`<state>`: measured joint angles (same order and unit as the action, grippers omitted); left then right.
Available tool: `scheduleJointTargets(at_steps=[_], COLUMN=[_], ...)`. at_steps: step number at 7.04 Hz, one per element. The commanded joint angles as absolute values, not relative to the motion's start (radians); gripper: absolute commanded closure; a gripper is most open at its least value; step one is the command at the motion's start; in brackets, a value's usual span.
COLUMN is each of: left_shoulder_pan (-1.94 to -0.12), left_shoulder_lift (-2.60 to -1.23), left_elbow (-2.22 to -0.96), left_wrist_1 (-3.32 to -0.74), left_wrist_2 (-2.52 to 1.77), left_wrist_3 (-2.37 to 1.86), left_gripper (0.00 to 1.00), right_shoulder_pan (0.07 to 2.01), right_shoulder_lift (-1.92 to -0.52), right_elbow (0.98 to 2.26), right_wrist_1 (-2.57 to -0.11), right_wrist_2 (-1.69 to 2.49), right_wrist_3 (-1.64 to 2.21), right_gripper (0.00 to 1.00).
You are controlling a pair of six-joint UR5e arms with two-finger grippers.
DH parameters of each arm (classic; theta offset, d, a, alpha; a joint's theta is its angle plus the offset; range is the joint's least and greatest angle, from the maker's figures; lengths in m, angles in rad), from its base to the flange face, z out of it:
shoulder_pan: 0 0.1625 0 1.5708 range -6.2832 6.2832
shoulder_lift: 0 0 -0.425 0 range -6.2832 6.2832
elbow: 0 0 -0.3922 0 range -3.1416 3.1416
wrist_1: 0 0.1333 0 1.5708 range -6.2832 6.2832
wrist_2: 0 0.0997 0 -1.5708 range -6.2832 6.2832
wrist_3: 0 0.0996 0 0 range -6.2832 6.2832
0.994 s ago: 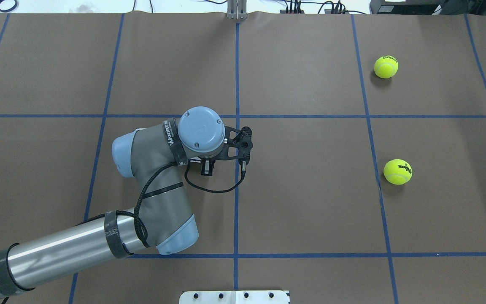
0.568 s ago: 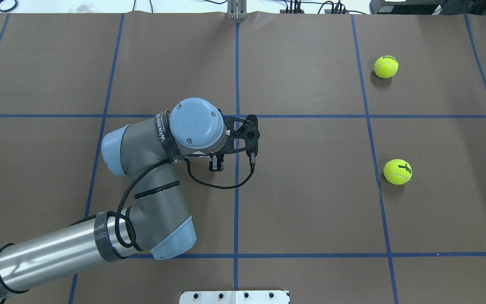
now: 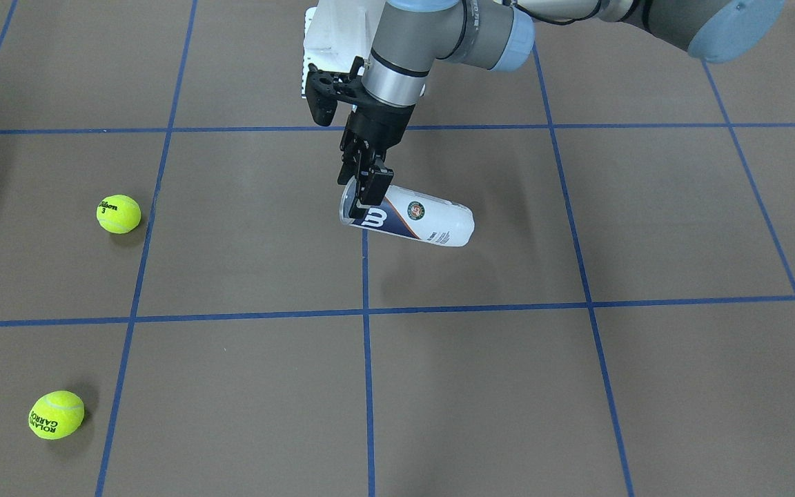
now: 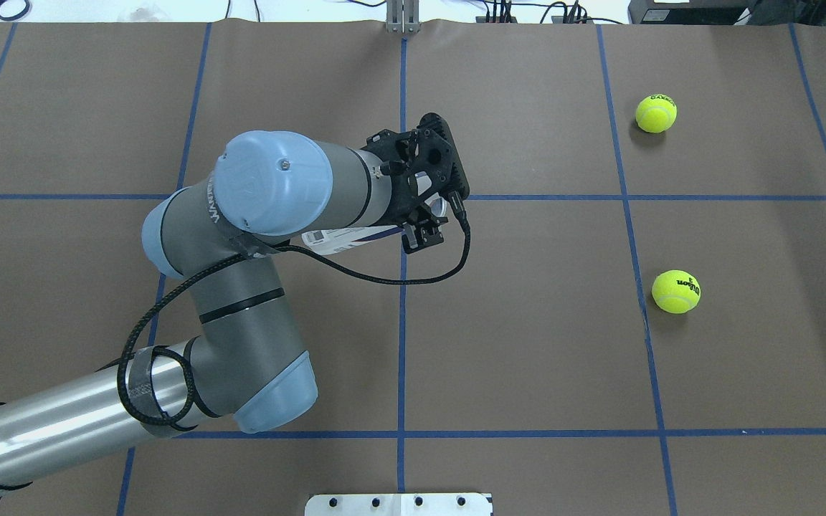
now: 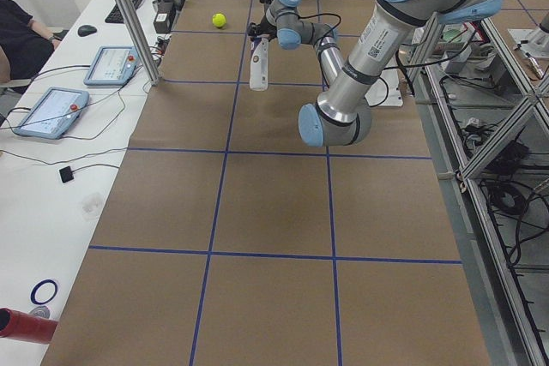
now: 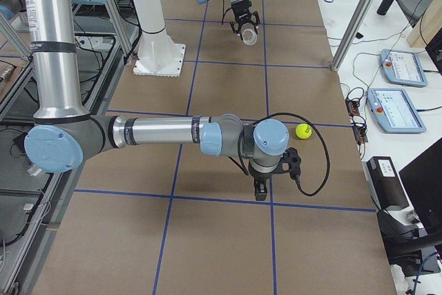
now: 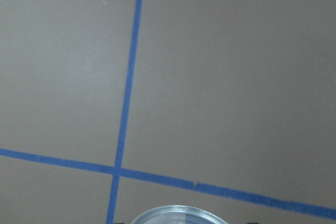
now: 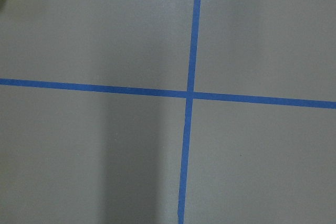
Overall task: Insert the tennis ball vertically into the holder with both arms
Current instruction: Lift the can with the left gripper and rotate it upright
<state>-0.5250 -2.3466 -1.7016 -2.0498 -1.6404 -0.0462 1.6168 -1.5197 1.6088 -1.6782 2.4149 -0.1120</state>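
My left gripper (image 3: pixel 364 188) is shut on the open end of the holder (image 3: pixel 417 219), a clear tube with a white and navy label. The tube hangs tilted, close to level, above the table, its shadow below it. From overhead only a strip of the holder (image 4: pixel 345 238) shows under the left wrist beside the gripper (image 4: pixel 424 233). The holder's rim (image 7: pixel 178 214) fills the bottom edge of the left wrist view. Two tennis balls (image 4: pixel 656 114) (image 4: pixel 676 292) lie on the table's right side. My right gripper (image 6: pixel 261 188) shows only in the exterior right view, near a ball (image 6: pixel 302 131); I cannot tell its state.
Blue tape lines (image 4: pixel 402 322) divide the brown table into squares. The white pedestal base (image 4: pixel 399 504) sits at the near edge. A metal post (image 4: pixel 402 18) stands at the far edge. Tablets (image 5: pixel 50 111) and a seated person lie beyond the table.
The left arm has swung toward the far side and turned its wrist outward, lifting. The holder, hidden under the arm before, now shows beneath the wrist. Both balls stay put.
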Motion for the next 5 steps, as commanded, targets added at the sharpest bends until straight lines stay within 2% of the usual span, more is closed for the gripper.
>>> scheduleJointTargets(at_steps=[1, 2, 5], left_shoulder_pan=[-0.545, -0.548, -0.546], left_shoulder_lift=[-2.338, -2.298, -2.238], left_elbow=[-1.703, -1.703, -1.694], left_wrist_1=[-2.245, -2.314, -2.488], left_wrist_2=[-1.584, -1.56, -1.424], left_wrist_3=[-0.187, -0.254, -0.476], left_gripper=[0.76, 0.86, 0.87], right_shoulder_pan=[1.617, 1.617, 1.617], right_shoulder_lift=[-1.513, -1.508, -1.485], right_elbow=[1.615, 1.615, 1.612], right_wrist_1=[-1.678, -1.678, -1.678], right_wrist_2=[2.416, 2.427, 2.431], right_wrist_3=[-0.112, -0.112, -0.112], right_gripper=[0.0, 0.01, 0.0])
